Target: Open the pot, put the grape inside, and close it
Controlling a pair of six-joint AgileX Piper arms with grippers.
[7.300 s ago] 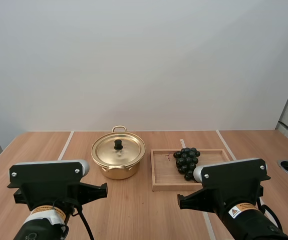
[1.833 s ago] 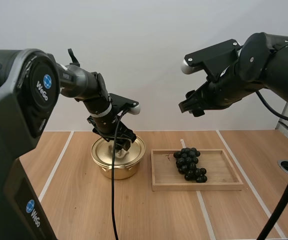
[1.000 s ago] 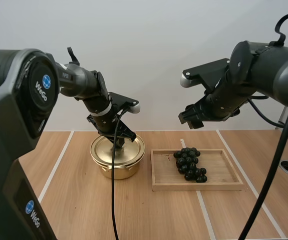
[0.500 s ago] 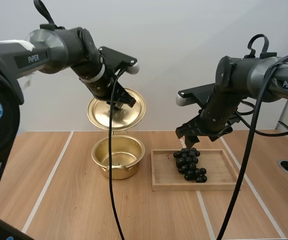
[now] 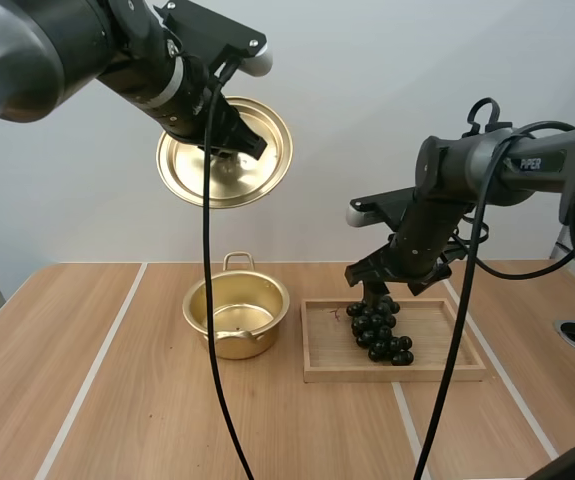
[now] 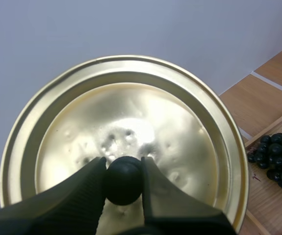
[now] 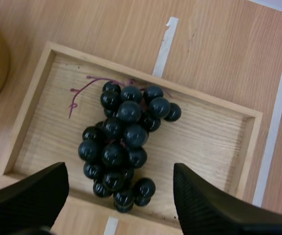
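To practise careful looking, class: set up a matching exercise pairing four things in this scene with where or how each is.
1 lid
2 pot
3 bunch of grapes
4 right gripper

A lying in the wooden tray
B open above the grapes
C uncovered on the table
D held aloft by the left gripper

Pairs: 1-D, 2-C, 3-A, 4-B

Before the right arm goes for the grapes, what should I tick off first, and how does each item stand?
1. lid off the pot: ok.
2. left gripper, jaws pinching the knob, lid held high above the pot: ok.
3. right gripper, jaws open: ok.
4. right gripper over the grapes, bunch between the jaws: ok.
5. grapes lying in the wooden tray: ok.
6. Jaws low enough to close on the bunch: cannot tell.
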